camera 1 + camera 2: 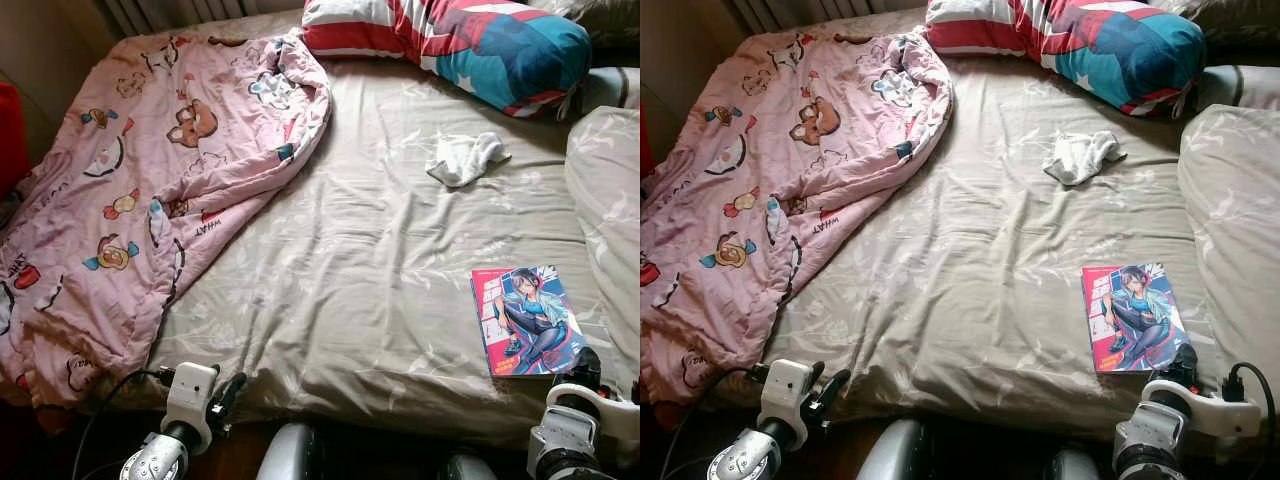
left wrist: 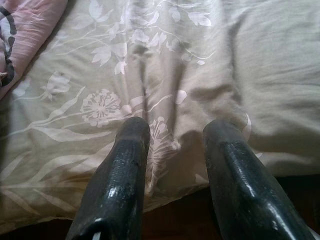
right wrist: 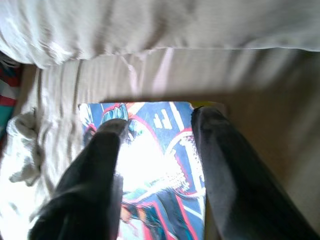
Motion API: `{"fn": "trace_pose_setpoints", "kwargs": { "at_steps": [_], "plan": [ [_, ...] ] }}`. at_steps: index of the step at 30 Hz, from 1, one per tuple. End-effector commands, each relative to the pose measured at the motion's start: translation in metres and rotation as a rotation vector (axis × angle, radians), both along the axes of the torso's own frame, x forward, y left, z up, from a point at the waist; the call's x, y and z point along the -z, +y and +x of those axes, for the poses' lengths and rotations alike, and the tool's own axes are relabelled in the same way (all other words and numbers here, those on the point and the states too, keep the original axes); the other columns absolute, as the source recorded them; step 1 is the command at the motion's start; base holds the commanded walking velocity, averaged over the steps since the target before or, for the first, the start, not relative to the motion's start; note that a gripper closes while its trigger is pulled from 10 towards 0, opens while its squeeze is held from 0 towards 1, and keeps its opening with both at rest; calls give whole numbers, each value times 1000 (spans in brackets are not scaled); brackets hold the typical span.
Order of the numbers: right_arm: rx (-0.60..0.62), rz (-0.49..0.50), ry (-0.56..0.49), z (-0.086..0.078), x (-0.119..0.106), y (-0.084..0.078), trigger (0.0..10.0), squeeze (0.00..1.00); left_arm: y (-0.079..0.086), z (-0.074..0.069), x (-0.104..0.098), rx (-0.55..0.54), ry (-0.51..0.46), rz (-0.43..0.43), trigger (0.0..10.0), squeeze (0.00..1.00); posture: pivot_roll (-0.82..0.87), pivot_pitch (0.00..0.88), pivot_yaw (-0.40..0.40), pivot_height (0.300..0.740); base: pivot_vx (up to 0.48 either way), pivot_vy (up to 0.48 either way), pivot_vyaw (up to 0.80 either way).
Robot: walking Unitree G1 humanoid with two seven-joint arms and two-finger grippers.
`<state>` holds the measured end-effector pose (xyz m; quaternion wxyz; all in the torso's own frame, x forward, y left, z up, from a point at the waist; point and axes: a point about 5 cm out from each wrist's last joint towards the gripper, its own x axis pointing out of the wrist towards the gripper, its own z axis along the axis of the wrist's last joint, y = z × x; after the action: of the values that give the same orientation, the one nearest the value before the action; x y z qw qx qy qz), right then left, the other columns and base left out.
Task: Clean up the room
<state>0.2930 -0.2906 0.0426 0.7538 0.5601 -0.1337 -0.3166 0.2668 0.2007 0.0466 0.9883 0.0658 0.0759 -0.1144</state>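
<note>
Attention is being drawn to the book (image 1: 526, 320), lying flat near the bed's (image 1: 360, 290) foot edge, directly ahead of the right hand (image 3: 157, 120), whose fingers are being held apart over its cover, gripping nothing. Its long axis is running away from the robot. The left hand (image 2: 175, 135) is being held open, empty, well apart.

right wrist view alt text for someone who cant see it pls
The right gripper, its two black fingers spread open, hovers over a colourful comic book lying flat on a beige bedsheet. A crumpled white cloth lies to the left of the book.
</note>
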Motion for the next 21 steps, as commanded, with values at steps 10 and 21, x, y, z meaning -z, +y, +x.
{"fn": "trace_pose_setpoints", "kwargs": {
  "at_steps": [10,21],
  "plan": [
    [-121,-175,176,-27,34,30,10000,0,4,-3,15,-29,58,9,10000,0,37,292,173,645,0,0,0],
    [-449,-820,165,-18,9,84,10000,0,-8,5,20,-39,58,-22,10000,0,-47,218,127,645,0,0,0]
  ]
}}
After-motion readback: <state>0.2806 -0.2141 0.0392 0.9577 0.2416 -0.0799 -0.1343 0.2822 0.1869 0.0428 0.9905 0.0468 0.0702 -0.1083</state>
